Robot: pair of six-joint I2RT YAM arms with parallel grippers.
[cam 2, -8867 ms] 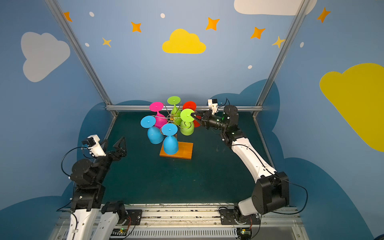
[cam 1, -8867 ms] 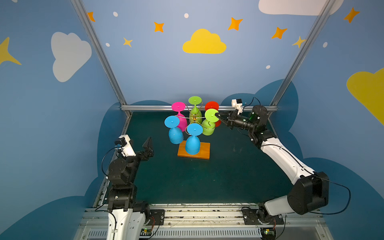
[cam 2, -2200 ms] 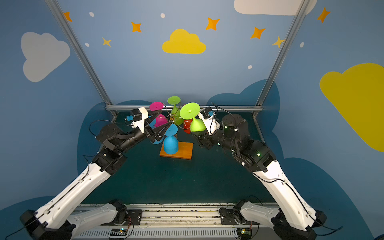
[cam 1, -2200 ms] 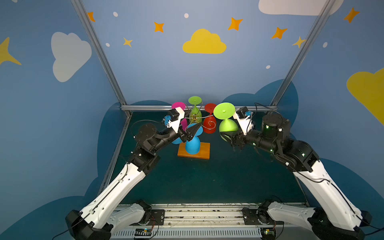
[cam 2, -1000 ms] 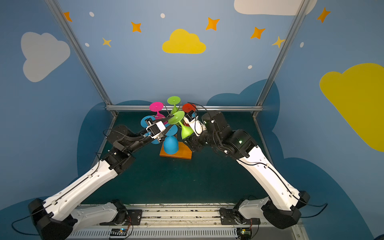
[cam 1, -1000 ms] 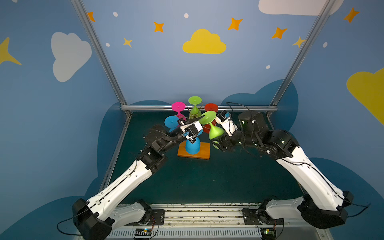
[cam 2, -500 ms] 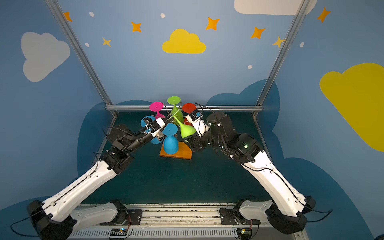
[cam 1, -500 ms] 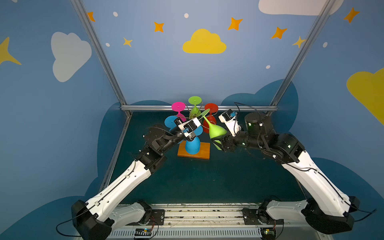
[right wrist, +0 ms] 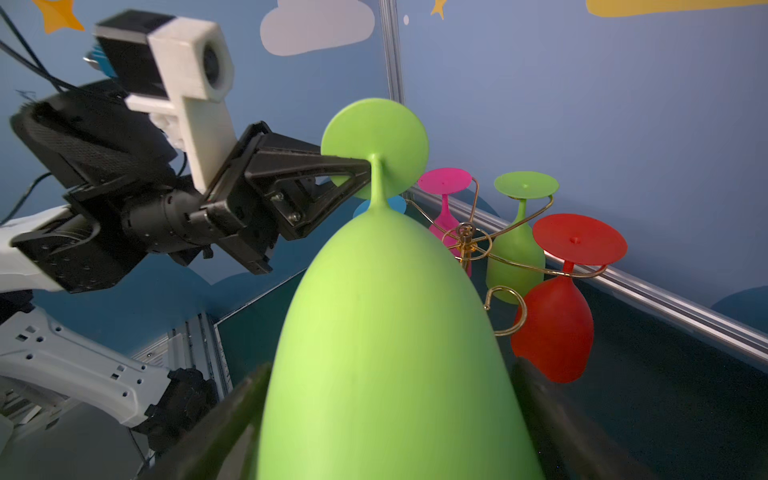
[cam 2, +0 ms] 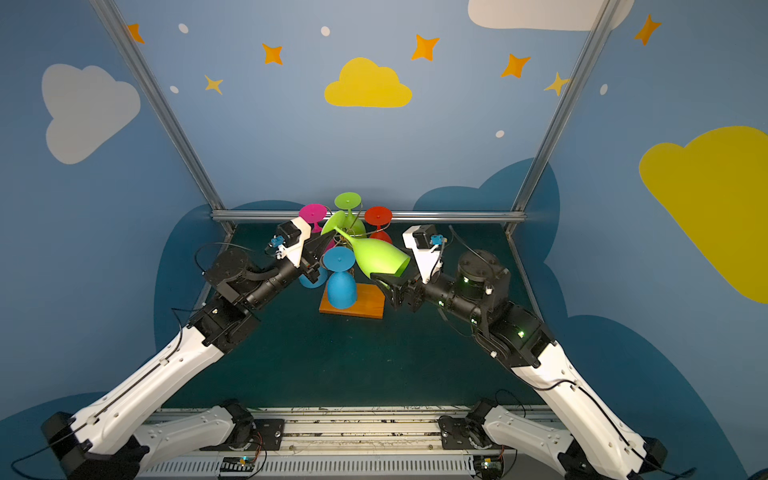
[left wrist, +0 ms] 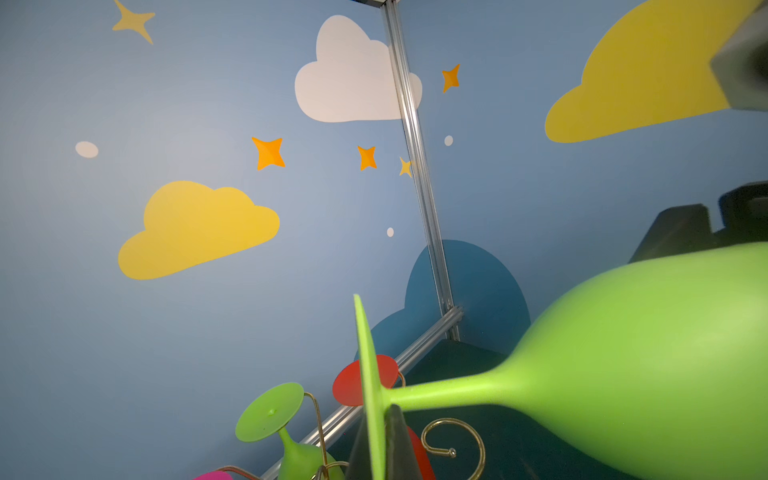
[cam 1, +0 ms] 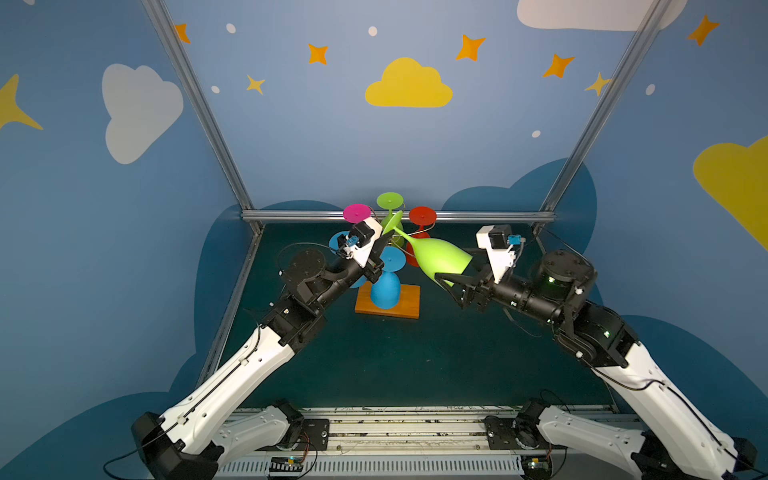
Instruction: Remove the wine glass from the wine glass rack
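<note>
wine glass (cam 1: 440, 257) lies sideways, foot pinched by left gripper (right wrist: 365, 168), bowl inside open right gripper (cam 1: 444, 282).

Lime wine glass (left wrist: 623, 374) sideways, foot pinched in left gripper (left wrist: 376, 428), gold rack (left wrist: 457, 440) curl nearby

No writing, label, brand name or number can be read on any surface in these views. The small circuit board (cam 1: 286, 462) on the front rail (cam 1: 415, 428), well in front of the wine glass rack (cam 1: 409, 301), is too small to tell if it has print.
</note>
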